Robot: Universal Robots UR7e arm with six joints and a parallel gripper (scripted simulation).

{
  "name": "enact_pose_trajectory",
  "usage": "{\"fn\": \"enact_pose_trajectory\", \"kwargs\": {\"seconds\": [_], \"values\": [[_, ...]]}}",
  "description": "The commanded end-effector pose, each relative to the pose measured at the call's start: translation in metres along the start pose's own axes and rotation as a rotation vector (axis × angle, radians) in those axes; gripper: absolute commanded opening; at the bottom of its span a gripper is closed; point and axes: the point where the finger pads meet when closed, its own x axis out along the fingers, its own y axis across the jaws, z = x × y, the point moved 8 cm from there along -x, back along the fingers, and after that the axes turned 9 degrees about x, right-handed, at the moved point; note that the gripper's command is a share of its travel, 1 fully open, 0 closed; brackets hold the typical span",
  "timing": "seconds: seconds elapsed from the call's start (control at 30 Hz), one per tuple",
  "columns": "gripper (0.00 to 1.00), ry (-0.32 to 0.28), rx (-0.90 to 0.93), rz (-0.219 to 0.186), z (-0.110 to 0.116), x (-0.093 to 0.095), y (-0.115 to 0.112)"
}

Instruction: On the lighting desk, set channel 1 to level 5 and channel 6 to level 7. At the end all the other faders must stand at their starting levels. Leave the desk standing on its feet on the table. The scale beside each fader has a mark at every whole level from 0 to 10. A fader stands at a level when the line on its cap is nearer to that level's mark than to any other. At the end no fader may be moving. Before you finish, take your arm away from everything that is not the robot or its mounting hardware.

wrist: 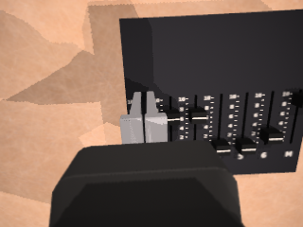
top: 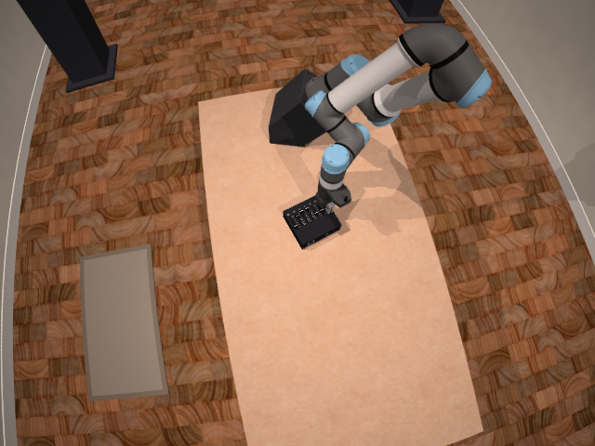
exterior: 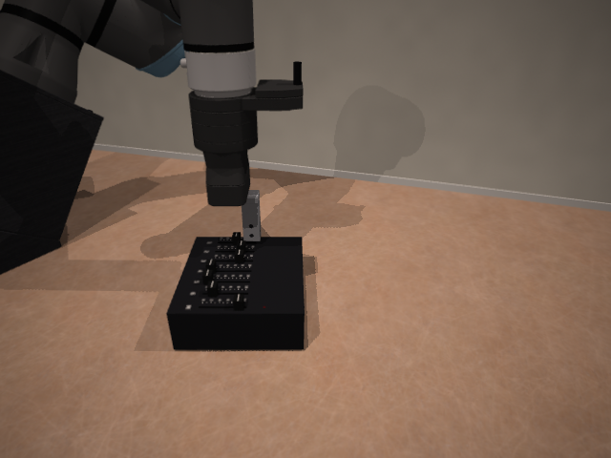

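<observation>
So the lighting desk (exterior: 237, 296) sits flat on the table (exterior: 444, 320), and the gripper (wrist: 143, 115) is down at the end channel, fingers pressed together with nothing between them. It's using them like a poker. The channel 2 fader cap (wrist: 172, 115) sits right beside the fingertips, touching as far as I can tell, out toward the other faders. The slot runs away from the wrist, toward the 10 mark, so any push has to go along that line. Readable stuff: "10" atop each scale, a "6" under one fader (wrist: 272, 134), no brand anywhere.
</observation>
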Motion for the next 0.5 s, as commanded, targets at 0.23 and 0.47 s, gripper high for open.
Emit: {"fn": "enact_pose_trajectory", "kwargs": {"seconds": [0.23,0.47], "values": [[0.00,0.001,0.000,0.001,-0.001,-0.011,0.000],[0.00,0.001,0.000,0.001,-0.001,-0.032,0.000]]}}
